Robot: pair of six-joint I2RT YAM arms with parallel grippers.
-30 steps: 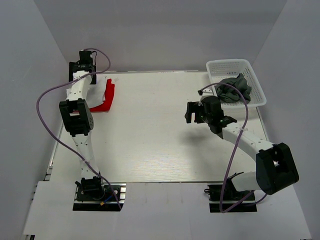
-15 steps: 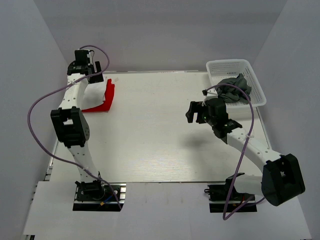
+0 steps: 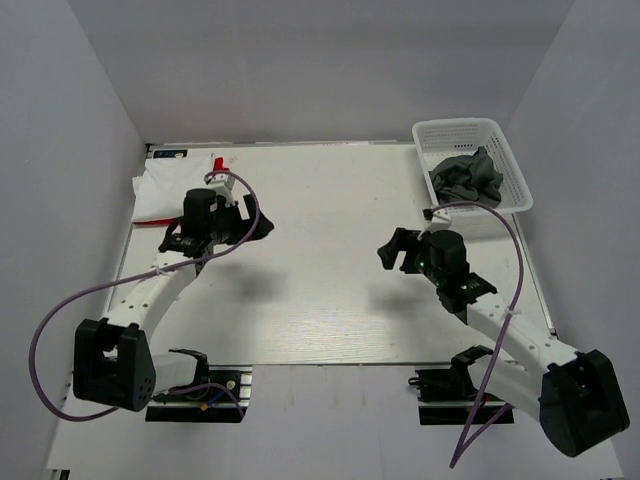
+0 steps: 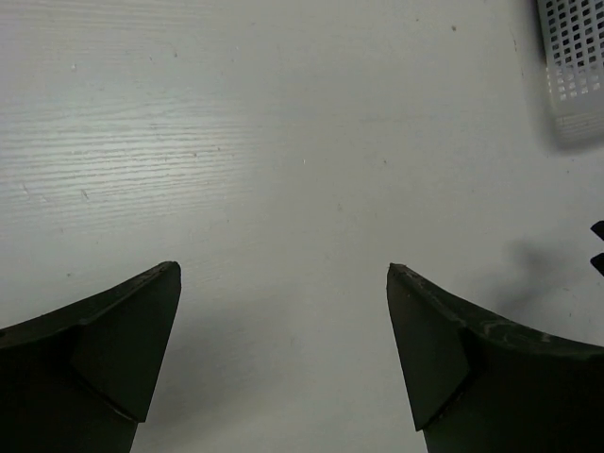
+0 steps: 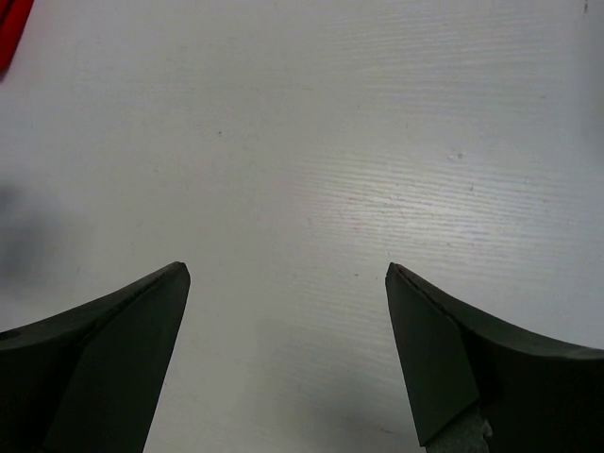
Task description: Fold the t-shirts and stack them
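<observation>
A white t-shirt (image 3: pixel 160 194) lies folded at the table's far left, over a red t-shirt of which only small bits show at its far right corner and near edge. A corner of the red cloth (image 5: pixel 8 24) also shows in the right wrist view. A dark grey t-shirt (image 3: pixel 465 175) lies crumpled in the white basket (image 3: pixel 460 132). My left gripper (image 3: pixel 255 228) is open and empty, just right of the white t-shirt, with bare table between its fingers (image 4: pixel 283 269). My right gripper (image 3: pixel 390 248) is open and empty over the table's middle right (image 5: pixel 286 267).
The white lattice basket stands at the far right corner, and its edge (image 4: pixel 571 57) shows in the left wrist view. Grey walls enclose the table on three sides. Purple cables loop off both arms.
My left arm has pulled back from the far left corner toward the table's middle. The white t-shirt now covers most of the red one. My right arm has drawn back slightly.
</observation>
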